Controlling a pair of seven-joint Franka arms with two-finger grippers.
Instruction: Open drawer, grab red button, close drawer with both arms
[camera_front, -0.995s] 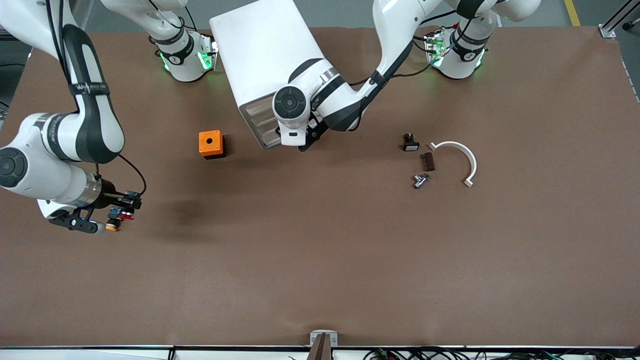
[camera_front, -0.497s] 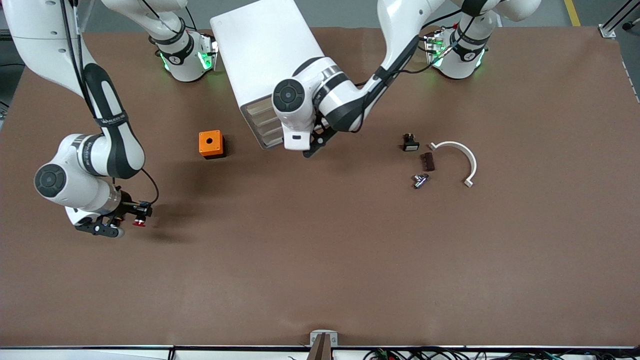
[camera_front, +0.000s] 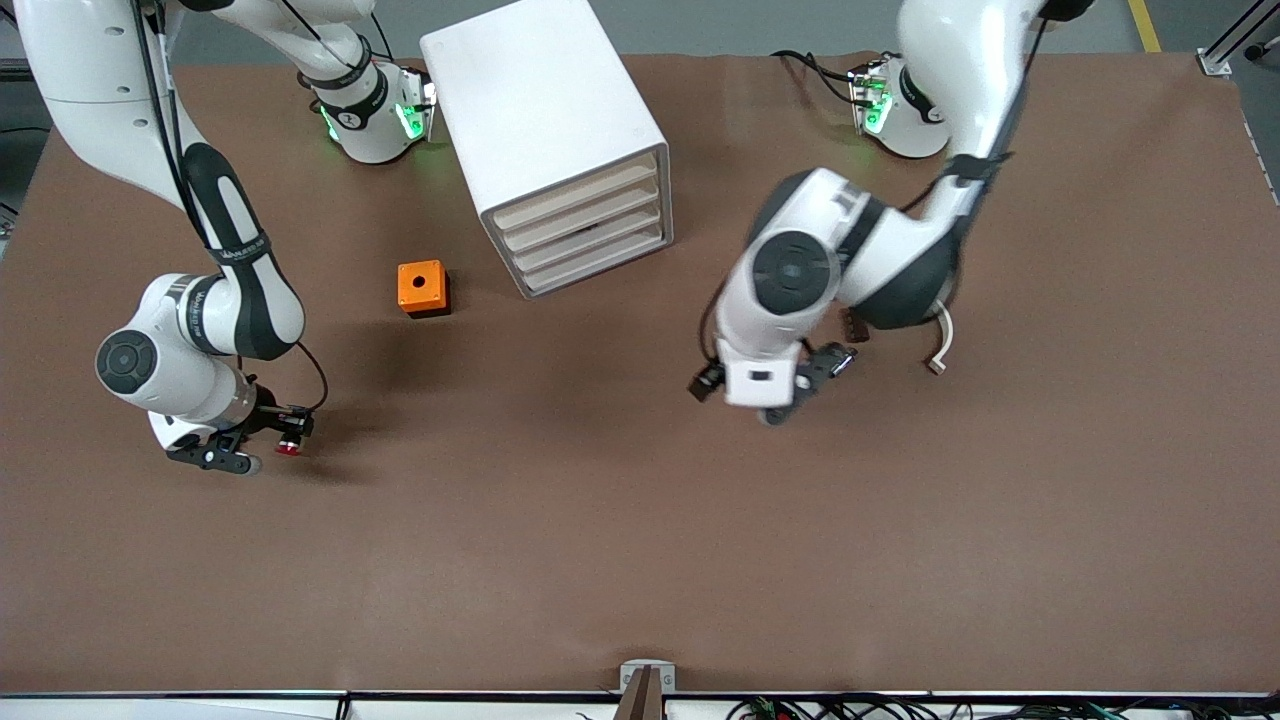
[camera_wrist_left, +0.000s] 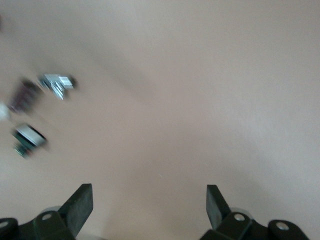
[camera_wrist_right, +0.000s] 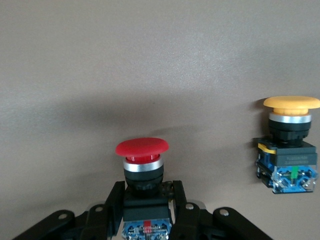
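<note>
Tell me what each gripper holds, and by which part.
The right gripper holds the red button by its black body, cap pointing away from the jaws. The left gripper is open over bare table and holds nothing.

Small parts (camera_wrist_left: 35, 112) near left hand (camera_wrist_left: 150, 210) blurred.

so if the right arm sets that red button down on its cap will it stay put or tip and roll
Probably it tips: the button has a domed red cap wider than its black body, so standing on it looks unsteady. On its side it would likely stay put on its boxy body. It looks rigid; the right gripper fingers clamp the body without visibly deforming it.
</note>
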